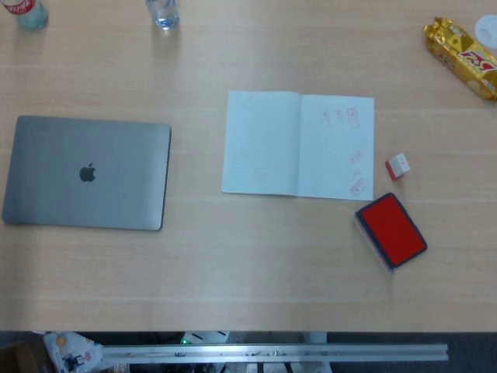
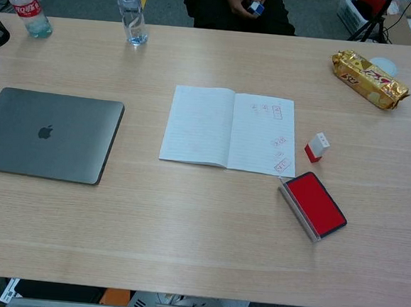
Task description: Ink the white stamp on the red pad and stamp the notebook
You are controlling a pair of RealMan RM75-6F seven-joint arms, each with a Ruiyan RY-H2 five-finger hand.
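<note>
Open red pad (image 2: 317,204) beside stamp (image 2: 316,147), notebook (image 2: 229,130).

Head overhead, chest angled; shared table (image 1: 256,272).

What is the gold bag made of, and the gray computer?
The gold bag looks like shiny crinkled plastic or foil wrap, since it glints and wrinkles. The gray computer looks like smooth matte metal, probably aluminium, with an even gray lid.

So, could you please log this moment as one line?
hands: not in view | white stamp: standing beside notebook | red pad: open | notebook: open, already stamped
</note>
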